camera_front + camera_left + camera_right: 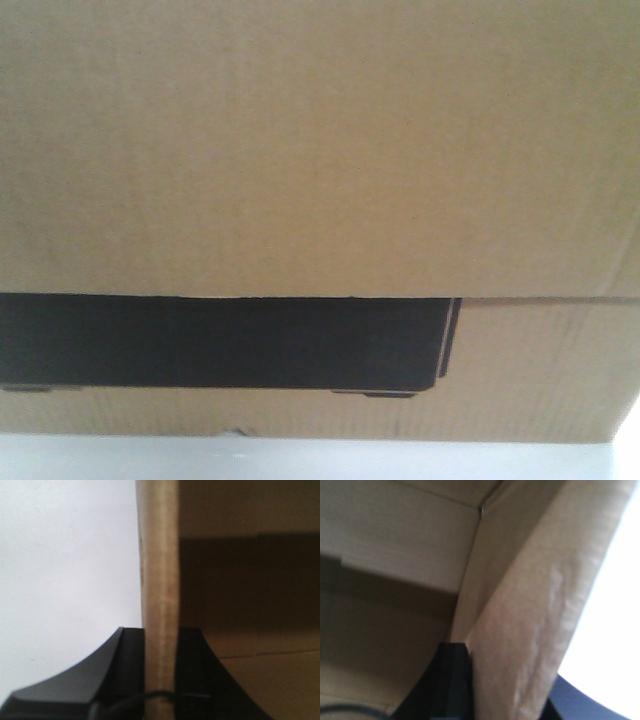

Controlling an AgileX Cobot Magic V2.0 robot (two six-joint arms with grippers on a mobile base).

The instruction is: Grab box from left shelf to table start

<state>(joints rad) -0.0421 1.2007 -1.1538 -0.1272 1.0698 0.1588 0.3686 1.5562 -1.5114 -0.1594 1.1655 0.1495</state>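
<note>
With the box (320, 150) filling the front view, we see its black printed panel (220, 340) low on the face and a strip of white worktop (300, 458) under its bottom edge. Left jaws (161, 670) are closed down on a box wall (161, 580) — one finger (130, 665) outside, one (192, 665) inside, cardboard edge pinched between. Right jaws (505, 680) likewise clamp a wall (530, 630) — inner finger (452, 680) against the cardboard, outer finger mostly hidden behind it. Box interior sits inboard of both.
</note>
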